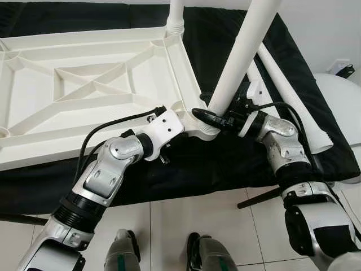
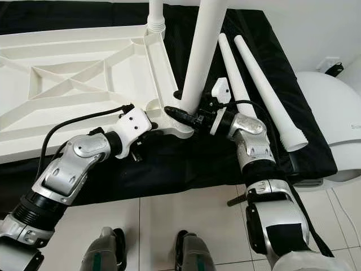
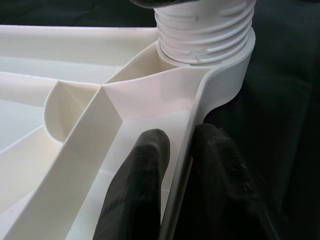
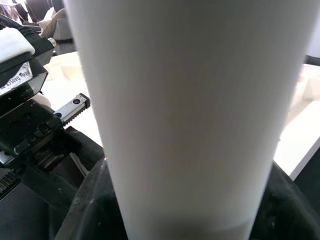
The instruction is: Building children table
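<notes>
A white plastic table top (image 1: 84, 84) lies upside down on a black cloth. One white leg (image 1: 176, 17) stands in its far right corner. A second leg (image 1: 242, 51) stands upright in the near right corner socket (image 1: 204, 131), whose threaded collar (image 3: 205, 30) appears in the left wrist view. My right gripper (image 1: 213, 117) is shut around this leg (image 4: 190, 100) just above the socket. My left gripper (image 3: 180, 165) is shut on the table top's rim (image 3: 192, 130) beside that corner, one finger (image 3: 137, 185) inside the rim and one outside.
Two loose white legs (image 2: 271, 90) (image 2: 234, 73) lie on the black cloth (image 1: 237, 164) to the right of the table top. A rounded white object (image 1: 338, 101) stands at the far right. My feet (image 1: 163, 254) are on the tiled floor below the cloth's front edge.
</notes>
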### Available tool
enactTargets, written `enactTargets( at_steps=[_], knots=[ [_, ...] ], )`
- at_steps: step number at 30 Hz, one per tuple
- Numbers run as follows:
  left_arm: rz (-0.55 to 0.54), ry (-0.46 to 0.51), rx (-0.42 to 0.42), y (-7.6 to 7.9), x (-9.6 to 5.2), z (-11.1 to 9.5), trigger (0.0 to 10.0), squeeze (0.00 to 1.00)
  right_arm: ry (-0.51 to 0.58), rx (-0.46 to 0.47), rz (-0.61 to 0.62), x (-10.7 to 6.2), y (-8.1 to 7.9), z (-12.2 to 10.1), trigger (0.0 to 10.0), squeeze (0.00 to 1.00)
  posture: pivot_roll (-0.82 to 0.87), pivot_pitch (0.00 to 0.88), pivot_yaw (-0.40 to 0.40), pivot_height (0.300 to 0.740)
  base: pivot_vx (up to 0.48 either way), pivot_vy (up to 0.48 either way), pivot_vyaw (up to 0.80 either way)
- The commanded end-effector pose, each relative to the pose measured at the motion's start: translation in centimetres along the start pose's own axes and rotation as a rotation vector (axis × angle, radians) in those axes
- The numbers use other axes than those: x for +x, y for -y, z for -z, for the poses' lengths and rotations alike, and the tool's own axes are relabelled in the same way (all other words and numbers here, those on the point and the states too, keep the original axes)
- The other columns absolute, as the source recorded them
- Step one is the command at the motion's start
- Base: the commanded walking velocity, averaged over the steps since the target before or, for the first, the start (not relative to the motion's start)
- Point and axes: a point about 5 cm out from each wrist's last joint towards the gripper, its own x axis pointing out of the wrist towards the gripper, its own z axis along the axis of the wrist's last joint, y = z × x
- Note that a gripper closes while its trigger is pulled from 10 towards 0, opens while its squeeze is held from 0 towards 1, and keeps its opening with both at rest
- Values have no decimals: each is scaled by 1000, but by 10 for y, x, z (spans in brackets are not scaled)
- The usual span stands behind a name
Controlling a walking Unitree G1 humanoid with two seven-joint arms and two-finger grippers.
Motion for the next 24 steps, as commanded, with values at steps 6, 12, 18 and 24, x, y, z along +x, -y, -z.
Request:
enactTargets(
  at_steps=[6, 12, 18, 24],
  knots=[
    [60, -46, -33, 18, 3, 11, 10000, 0, 12, 7, -13, 1, -3, 2, 0, 0, 129, 235, -80, 740, 0, 0, 0],
    [33, -67, -67, 22, 3, 17, 10000, 0, 59, 30, 116, 0, -17, -1, 10000, 0, 116, 250, -74, 740, 0, 0, 0],
    [15, -79, -85, 23, 3, 20, 10000, 0, 72, 33, 246, 0, -22, -3, 10000, 0, 108, 254, -70, 740, 0, 0, 0],
    [1, -78, -106, 25, 5, 20, 10000, 0, 87, 11, 363, 9, -37, -7, 10000, 0, 102, 256, -65, 740, 0, 0, 0]
  ],
)
